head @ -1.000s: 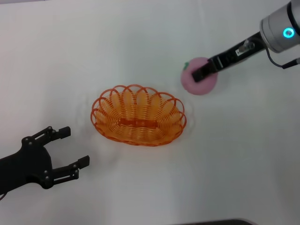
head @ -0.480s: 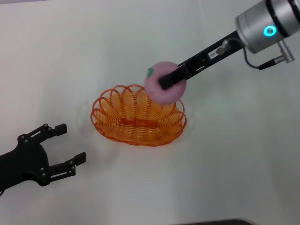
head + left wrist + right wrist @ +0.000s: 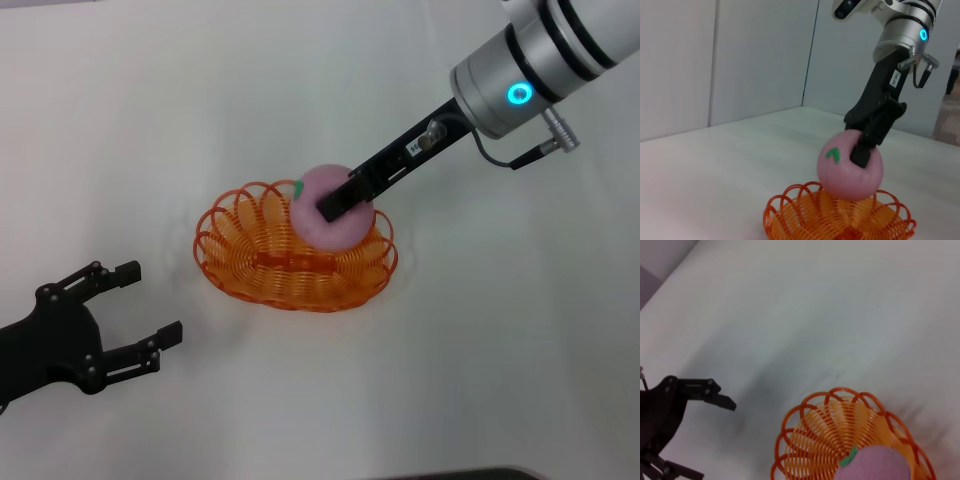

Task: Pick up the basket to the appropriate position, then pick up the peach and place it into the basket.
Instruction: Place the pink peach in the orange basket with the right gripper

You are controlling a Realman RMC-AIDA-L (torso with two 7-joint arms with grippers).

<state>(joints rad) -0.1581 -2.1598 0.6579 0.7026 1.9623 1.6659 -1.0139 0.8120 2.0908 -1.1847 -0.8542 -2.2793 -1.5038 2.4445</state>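
Nearest to me, low on my left, the left gripper (image 3: pixel 135 315) sits over the white table (image 3: pixel 120 130) with its 2 fingers spread wide and nothing between them — it is well apart from the basket, touching none of the task's things.

Further out, at the middle of the table, the basket (image 3: pixel 262 262) rests flat with its looped rim up. From the left wrist view I see the peach (image 3: pixel 850 167) hanging above the basket's (image 3: pixel 805 220) rim, not resting on the weave; its green mark faces that camera. In the head view the peach (image 3: pixel 320 218) overlaps the basket's far right part.

The right gripper (image 3: pixel 335 205) is clamped on the peach, 1 dark finger (image 3: pixel 862 150) pressed down its near side, the arm slanting up and away to my far right. The right wrist view shows the top of the peach (image 3: pixel 872 462) and the basket (image 3: pixel 815 440) beneath it.

Compared with 0.5 s ago, the peach sits lower and a little more over the basket's inside — it was then just past the far rim. 1 s ago it was out to the right of the basket, well clear. The basket has not shifted, and the left gripper has barely moved.
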